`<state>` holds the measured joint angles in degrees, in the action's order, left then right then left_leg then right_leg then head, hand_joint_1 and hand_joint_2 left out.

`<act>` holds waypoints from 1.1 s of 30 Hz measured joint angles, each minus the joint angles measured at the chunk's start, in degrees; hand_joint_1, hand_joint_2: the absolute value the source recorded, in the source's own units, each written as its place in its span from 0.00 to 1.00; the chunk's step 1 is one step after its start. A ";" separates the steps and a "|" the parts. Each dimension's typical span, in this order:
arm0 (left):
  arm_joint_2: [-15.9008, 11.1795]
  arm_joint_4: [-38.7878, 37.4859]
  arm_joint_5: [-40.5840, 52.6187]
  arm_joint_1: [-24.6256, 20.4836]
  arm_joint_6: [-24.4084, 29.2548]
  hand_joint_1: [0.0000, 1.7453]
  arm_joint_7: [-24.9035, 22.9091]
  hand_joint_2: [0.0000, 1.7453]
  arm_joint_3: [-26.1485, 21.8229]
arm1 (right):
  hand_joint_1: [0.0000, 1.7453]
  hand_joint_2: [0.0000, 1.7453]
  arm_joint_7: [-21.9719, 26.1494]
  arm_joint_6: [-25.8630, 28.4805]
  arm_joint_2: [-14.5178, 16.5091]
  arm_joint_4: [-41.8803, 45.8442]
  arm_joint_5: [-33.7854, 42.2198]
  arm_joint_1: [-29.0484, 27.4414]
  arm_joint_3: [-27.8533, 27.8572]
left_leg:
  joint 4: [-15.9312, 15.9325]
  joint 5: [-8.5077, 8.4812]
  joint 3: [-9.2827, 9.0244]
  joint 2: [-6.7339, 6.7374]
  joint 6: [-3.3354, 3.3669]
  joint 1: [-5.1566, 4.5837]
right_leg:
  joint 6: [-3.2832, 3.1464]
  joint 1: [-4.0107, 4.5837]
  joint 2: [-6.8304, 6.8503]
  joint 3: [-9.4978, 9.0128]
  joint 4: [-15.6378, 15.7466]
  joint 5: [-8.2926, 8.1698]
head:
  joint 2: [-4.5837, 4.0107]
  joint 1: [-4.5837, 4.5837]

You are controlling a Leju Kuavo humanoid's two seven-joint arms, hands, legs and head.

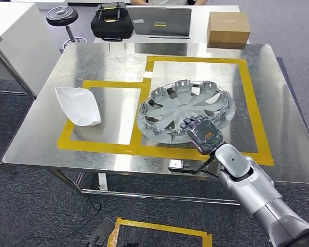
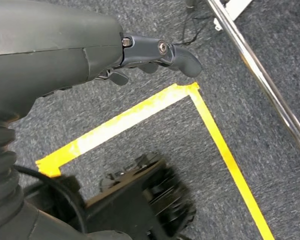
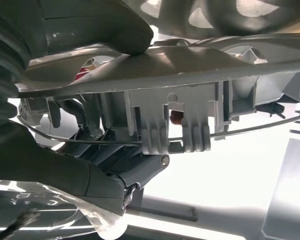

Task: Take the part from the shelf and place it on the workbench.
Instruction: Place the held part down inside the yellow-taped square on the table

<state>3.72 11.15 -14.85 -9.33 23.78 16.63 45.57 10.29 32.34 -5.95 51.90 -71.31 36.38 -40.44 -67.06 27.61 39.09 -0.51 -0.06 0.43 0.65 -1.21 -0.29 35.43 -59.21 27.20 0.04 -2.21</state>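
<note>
Right wrist view shows the right hand (image 3: pixel 84 165) with thumb above and fingers (image 3: pixel 141 172) beneath, clamped on the hubcap's (image 1: pixel 184 110) rim at its five o'clock. It seems to rest on the bench (image 1: pixel 106 62), inside the yellow tape (image 1: pixel 254 103). Placing step; next, let go. Left hand (image 2: pixel 156 52) hangs empty, fingers bent.

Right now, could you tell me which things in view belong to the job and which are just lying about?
Part of the job:
- wheel cover, on the workbench inside the yellow tape outline
- right hand, gripping its near rim

Just lying about:
- white part
- cardboard box
- laptop
- black bag
- stool
</note>
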 joint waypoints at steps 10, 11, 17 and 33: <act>-0.17 0.01 0.04 -0.21 -0.01 0.00 -0.01 1.00 0.00 | 1.00 1.00 -0.06 0.04 0.35 -2.49 0.14 1.55 -0.75 | 9.08 -1.99 -4.16 0.10 2.00 -0.20 | 2.09 0.07 0.05 2.92 -5.05 3.33 | 0.00 0.17; -0.15 0.02 0.04 -0.22 -0.01 0.00 -0.01 1.00 0.00 | 1.00 1.00 -0.07 0.04 0.35 -2.70 0.14 1.59 -0.79 | 9.08 -2.01 -4.15 0.11 2.13 -0.22 | 2.23 0.07 0.07 4.72 -8.87 5.07 | 0.00 0.20; -0.01 0.02 0.05 -0.15 -0.04 0.00 -0.02 1.00 0.00 | 1.00 1.00 -0.04 0.04 0.37 -3.59 0.14 1.65 -0.93 | 8.40 -1.55 -4.06 -0.03 1.82 -0.30 | 2.50 0.04 0.34 2.64 -4.70 1.01 | 0.00 0.23; -0.09 0.04 0.05 -0.08 -0.07 0.00 -0.04 1.00 0.00 | 1.00 1.00 -0.03 0.05 0.84 -4.06 0.13 1.82 -0.93 | 4.46 -0.95 -2.22 0.07 -0.13 -0.10 | 0.27 0.03 0.13 -0.60 0.48 0.08 | 0.00 -0.29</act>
<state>3.63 11.19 -14.80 -9.41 23.71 16.59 45.57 10.27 32.39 -5.11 47.84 -71.18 38.20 -41.37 -62.60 26.67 36.87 -0.43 -0.19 0.32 0.92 -1.18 -0.15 34.84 -58.73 27.27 0.04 -2.50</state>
